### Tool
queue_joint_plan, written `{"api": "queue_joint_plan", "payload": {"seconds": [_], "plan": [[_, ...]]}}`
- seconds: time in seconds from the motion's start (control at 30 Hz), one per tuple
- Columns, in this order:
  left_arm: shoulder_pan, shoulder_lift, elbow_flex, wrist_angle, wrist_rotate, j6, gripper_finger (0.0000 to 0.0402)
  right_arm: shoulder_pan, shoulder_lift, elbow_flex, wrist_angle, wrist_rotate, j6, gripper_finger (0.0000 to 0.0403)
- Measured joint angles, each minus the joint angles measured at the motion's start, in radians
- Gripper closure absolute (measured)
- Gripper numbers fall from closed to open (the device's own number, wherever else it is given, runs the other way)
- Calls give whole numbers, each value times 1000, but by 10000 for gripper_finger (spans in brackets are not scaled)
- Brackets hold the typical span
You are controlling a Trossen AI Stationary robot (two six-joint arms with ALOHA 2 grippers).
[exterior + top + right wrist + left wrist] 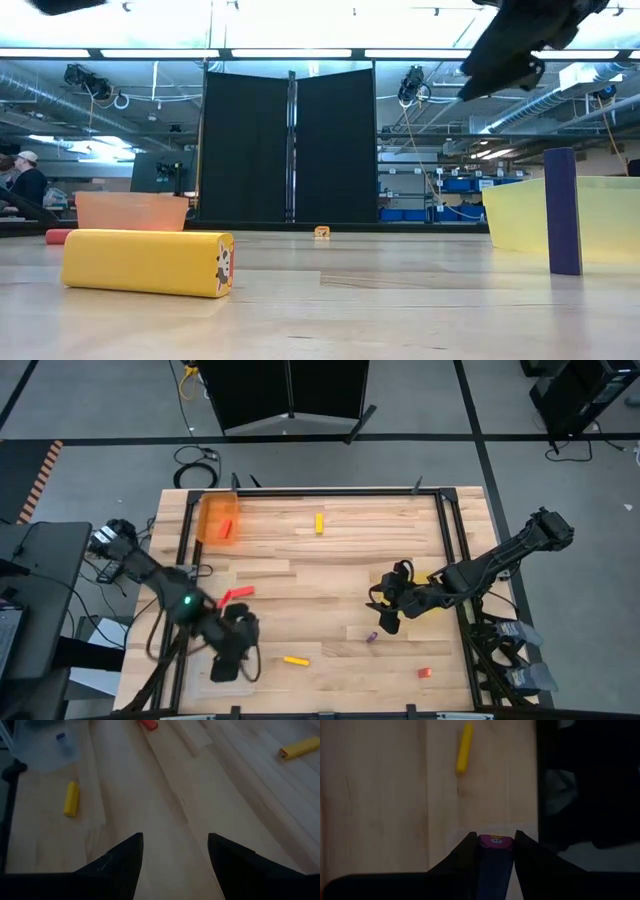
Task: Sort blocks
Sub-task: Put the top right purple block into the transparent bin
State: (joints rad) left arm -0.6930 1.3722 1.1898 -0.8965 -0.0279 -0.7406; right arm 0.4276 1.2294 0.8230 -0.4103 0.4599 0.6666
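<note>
Nearest us lies a yellow oblong block (148, 263) on the wooden table (330, 575); our left gripper (494, 851) grasps a purple oblong block (495, 843) near the table's front-left corner. Our right gripper (175, 851) hangs released above bare wood; other blocks lie scattered.

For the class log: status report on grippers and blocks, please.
Left gripper shut on purple block, near front edge. Right gripper open, empty, above bare table. Yellow block, red block loose. Nothing in the way.
</note>
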Motion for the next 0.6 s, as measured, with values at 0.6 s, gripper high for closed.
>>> {"api": "queue_joint_plan", "payload": {"seconds": [0.6], "plan": [[-184, 16, -297, 273, -7, -454, 203, -34, 515, 233, 453, -246, -263, 148]]}}
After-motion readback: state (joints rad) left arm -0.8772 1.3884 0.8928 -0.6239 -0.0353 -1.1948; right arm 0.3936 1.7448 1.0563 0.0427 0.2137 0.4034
